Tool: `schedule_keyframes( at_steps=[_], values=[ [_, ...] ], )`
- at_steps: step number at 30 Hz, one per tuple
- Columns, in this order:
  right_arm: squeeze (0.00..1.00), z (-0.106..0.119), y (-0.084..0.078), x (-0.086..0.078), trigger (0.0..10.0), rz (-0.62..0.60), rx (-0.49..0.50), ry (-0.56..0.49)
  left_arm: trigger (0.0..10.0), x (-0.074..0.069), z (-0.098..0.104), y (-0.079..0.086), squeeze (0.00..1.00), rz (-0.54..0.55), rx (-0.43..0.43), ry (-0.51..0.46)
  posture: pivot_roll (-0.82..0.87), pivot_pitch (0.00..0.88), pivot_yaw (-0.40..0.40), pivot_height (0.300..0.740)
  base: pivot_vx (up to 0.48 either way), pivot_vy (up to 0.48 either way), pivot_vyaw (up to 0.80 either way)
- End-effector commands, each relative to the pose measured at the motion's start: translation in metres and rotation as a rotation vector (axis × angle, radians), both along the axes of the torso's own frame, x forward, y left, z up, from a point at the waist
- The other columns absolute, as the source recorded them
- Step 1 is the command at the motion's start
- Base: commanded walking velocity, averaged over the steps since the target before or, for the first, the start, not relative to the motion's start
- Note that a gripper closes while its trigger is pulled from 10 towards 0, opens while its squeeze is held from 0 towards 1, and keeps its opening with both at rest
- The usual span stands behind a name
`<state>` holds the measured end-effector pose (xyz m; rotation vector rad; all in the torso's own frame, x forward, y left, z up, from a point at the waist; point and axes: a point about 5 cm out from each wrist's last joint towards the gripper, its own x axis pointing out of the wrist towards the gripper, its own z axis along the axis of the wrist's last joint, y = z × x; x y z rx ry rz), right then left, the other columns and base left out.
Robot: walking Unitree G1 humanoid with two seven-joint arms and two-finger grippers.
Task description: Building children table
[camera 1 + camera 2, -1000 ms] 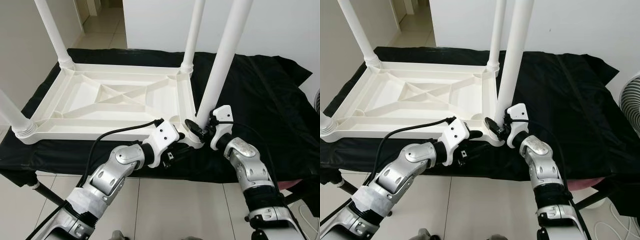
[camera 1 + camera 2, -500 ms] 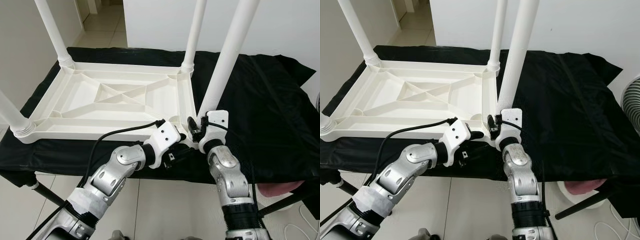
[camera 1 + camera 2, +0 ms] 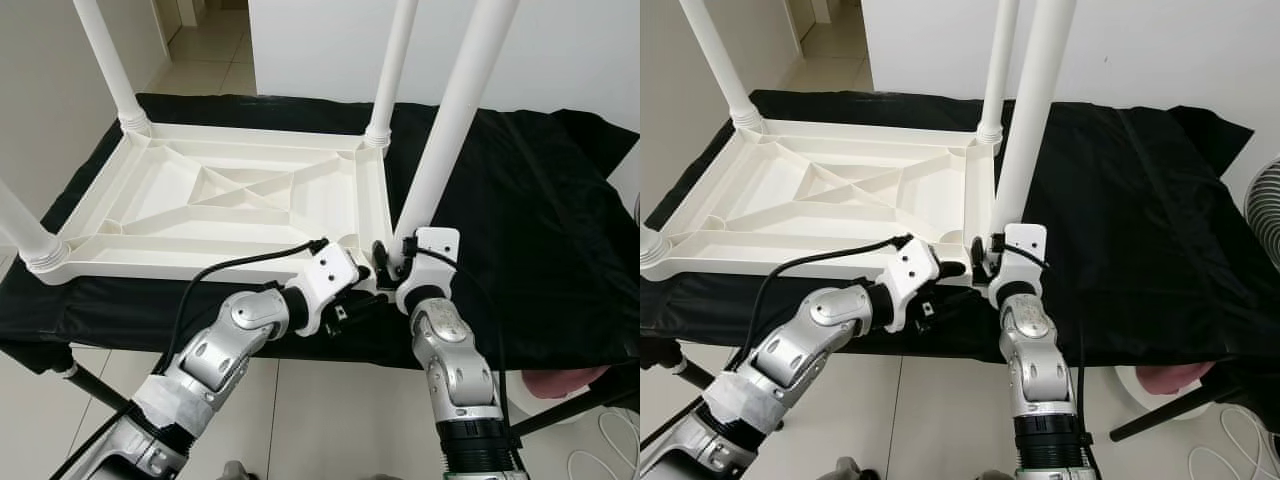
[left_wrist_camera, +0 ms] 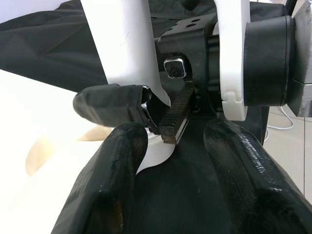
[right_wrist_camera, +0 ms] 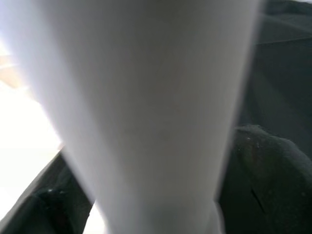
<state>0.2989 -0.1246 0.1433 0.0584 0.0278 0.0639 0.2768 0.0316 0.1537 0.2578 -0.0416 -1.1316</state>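
Observation:
A white plastic children's table lies upside down on a black cloth. Three legs stand in its corners: far left, far right, near left. The fourth leg rises, slightly tilted, from the near right corner. My right gripper is shut on this leg's base; in the right wrist view the leg sits between both black fingers. My left gripper sits open at the same corner, just left of the right one, its fingers straddling the table's white corner tip.
The cloth-covered stand ends just in front of my arms, with tiled floor below. A fan stands at the right edge and a pink object lies on the floor at the lower right. White walls close in behind and to the left.
My right forearm has swung in from the right to stand straight below the leg, its gripper turning around the leg's base while staying shut on it. The left arm has stayed put.

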Motion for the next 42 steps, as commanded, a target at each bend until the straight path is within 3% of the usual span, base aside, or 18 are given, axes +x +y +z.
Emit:
schedule_keyframes(
  at_steps=[1,2,3,5,7,8,10,12,14,20,32,34,35,36,40,41,42],
  values=[
    [1.00,-0.001,0.000,0.000,10.0,0.045,0.020,0.005,10.0,-0.004,-0.004,-0.001,0.00,-0.091,0.023,0.023,-0.14,0.008,0.012,0.740,0.000,0.000,0.00],
    [0.98,0.000,-0.003,0.001,10.0,0.089,0.011,-0.002,10.0,-0.004,-0.004,-0.001,0.00,-0.090,0.023,0.023,-0.14,0.008,0.012,0.740,0.000,0.000,0.00],
    [0.00,0.001,-0.006,0.002,10.0,0.151,-0.012,-0.008,10.0,-0.004,-0.004,-0.001,0.00,-0.091,0.024,0.024,-0.14,0.012,0.016,0.740,0.000,0.000,0.00],
    [0.00,0.001,-0.010,0.004,10.0,0.257,-0.049,-0.009,10.0,-0.004,-0.005,0.000,0.00,-0.093,0.028,0.026,-0.14,0.012,0.016,0.740,0.000,0.000,0.00],
    [0.00,0.001,-0.010,0.004,10.0,0.257,-0.049,-0.009,10.0,-0.004,-0.005,0.000,0.00,-0.093,0.028,0.026,-0.14,0.012,0.016,0.740,0.000,0.000,0.00],
    [0.00,0.000,-0.015,0.005,10.0,0.362,-0.099,-0.016,10.0,-0.006,-0.006,0.001,0.00,-0.099,0.033,0.032,-0.14,0.016,0.018,0.740,0.000,0.000,0.00],
    [0.00,0.000,-0.015,0.005,10.0,0.362,-0.099,-0.016,10.0,-0.006,-0.006,0.001,0.00,-0.099,0.033,0.032,-0.14,0.016,0.018,0.740,0.000,0.000,0.00],
    [0.00,0.001,-0.017,0.005,10.0,0.461,-0.162,-0.032,10.0,-0.008,-0.008,0.002,0.00,-0.104,0.038,0.037,-0.14,0.021,0.020,0.740,0.000,0.000,0.00],
    [0.00,0.001,-0.017,0.005,10.0,0.461,-0.162,-0.032,10.0,-0.008,-0.008,0.002,0.00,-0.104,0.038,0.037,-0.14,0.021,0.020,0.740,0.000,0.000,0.00],
    [0.00,0.003,-0.024,0.015,10.0,0.631,-0.256,-0.051,10.0,-0.007,-0.008,0.006,0.00,-0.103,0.050,0.042,-0.13,0.028,0.029,0.740,0.000,0.000,0.00],
    [0.00,0.002,-0.039,0.029,10.0,0.714,-0.309,-0.031,10.0,-0.009,-0.009,0.011,0.00,-0.109,0.070,0.048,-0.11,0.028,0.029,0.740,0.000,0.000,0.00],
    [0.00,-0.002,-0.042,0.031,5.2,0.730,-0.319,-0.016,10.0,-0.009,-0.009,0.012,0.00,-0.108,0.074,0.049,-0.11,0.027,0.027,0.740,0.000,0.000,0.00],
    [0.00,-0.002,-0.042,0.031,5.2,0.730,-0.319,-0.016,10.0,-0.009,-0.009,0.012,0.00,-0.108,0.074,0.049,-0.11,0.027,0.027,0.740,0.000,0.000,0.00],
    [0.00,-0.004,-0.044,0.032,1.6,0.731,-0.320,-0.011,10.0,-0.009,-0.009,0.012,0.00,-0.108,0.074,0.049,-0.11,0.027,0.027,0.740,0.000,0.000,0.00],
    [0.00,-0.005,-0.045,0.033,1.6,0.734,-0.320,-0.010,10.0,-0.009,-0.009,0.012,0.00,-0.108,0.075,0.049,-0.11,0.027,0.027,0.740,0.000,0.000,0.00],
    [0.00,-0.005,-0.045,0.033,0.0,0.736,-0.314,-0.013,10.0,-0.009,-0.009,0.012,0.00,-0.107,0.076,0.049,-0.11,0.027,0.027,0.740,0.000,0.000,0.00],
    [0.00,-0.005,-0.045,0.033,0.0,0.736,-0.314,-0.013,10.0,-0.009,-0.009,0.012,0.00,-0.107,0.076,0.049,-0.11,0.027,0.027,0.740,0.000,0.000,0.00]
  ],
)
